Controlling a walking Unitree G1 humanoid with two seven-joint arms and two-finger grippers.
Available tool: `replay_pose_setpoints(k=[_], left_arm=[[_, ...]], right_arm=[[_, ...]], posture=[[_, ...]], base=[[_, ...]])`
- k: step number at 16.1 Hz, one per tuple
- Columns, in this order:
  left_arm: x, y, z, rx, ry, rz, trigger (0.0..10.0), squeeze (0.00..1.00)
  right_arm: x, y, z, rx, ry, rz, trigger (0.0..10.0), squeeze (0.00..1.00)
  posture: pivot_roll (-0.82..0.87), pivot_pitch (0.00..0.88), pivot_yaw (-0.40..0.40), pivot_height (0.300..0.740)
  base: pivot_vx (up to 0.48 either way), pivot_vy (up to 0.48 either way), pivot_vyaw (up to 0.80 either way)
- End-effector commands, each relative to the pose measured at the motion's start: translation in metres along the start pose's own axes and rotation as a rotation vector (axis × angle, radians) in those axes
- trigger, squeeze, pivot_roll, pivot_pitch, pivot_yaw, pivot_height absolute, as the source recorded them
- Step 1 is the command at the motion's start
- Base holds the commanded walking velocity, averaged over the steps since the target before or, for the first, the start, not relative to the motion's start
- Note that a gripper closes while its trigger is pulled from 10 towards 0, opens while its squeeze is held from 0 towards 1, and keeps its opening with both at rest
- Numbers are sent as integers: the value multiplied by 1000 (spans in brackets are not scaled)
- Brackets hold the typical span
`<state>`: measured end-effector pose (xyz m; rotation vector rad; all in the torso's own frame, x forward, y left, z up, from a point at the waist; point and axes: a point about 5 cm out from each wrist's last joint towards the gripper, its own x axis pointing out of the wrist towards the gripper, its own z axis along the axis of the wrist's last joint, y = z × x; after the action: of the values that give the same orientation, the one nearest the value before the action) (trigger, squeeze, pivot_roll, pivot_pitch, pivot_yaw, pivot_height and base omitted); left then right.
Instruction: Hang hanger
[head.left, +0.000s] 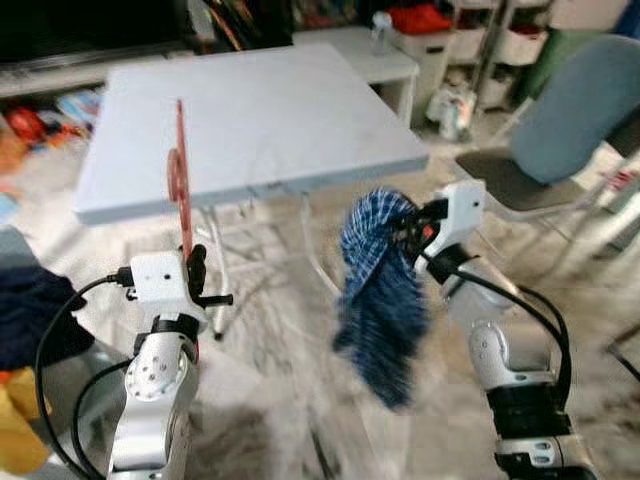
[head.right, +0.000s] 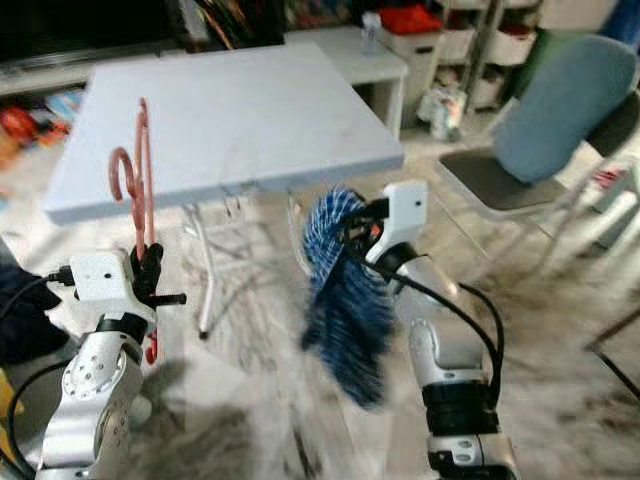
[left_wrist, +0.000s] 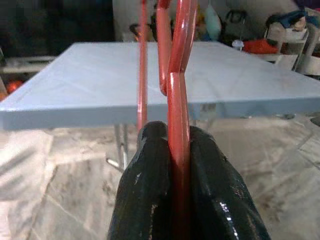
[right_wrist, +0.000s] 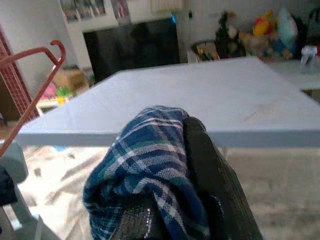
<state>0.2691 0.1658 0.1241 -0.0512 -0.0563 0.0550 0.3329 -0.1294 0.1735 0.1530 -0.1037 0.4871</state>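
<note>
Hanger (left_wrist: 178, 125) pinched upright in left tool (left_wrist: 175, 165) | right tool (right_wrist: 187, 165) clamps plaid cloth (head.left: 385, 290)

The hanger (head.left: 181, 175) is red. The shirt (head.left: 380, 290) is a blue, white and dark green plaid. The folding table (head.left: 260, 110) is pale blue-grey. The chair (head.left: 575, 110) has a grey-blue back and dark seat. The floor (head.left: 270, 400) is mottled grey-white marble.

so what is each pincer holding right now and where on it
The left pincer is shut on the red hanger, gripping one of its thin bars. The right pincer holds the blue plaid cloth by its bunched top.
</note>
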Motion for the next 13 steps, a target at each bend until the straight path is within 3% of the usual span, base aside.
replay_pose_setpoints(k=[1,7,11,13], left_arm=[[2,-8,5,1,-22,-35,10000,0],[6,-10,5,-8,-24,-45,10000,0],[6,-10,5,-12,-22,-40,10000,0],[7,-10,6,-13,-23,-36,10000,0]], right_arm=[[-2,-7,6,-14,-18,-24,10000,0],[0,-4,6,-26,-24,-14,10000,0],[1,-2,5,-17,-26,-9,10000,0],[3,-1,6,-17,-27,-6,10000,0]], posture=[[-62,0,15,740],[-62,0,18,740],[-61,0,18,740],[-61,0,16,740]], base=[[412,0,0],[422,0,0],[429,0,573],[422,120,0]])
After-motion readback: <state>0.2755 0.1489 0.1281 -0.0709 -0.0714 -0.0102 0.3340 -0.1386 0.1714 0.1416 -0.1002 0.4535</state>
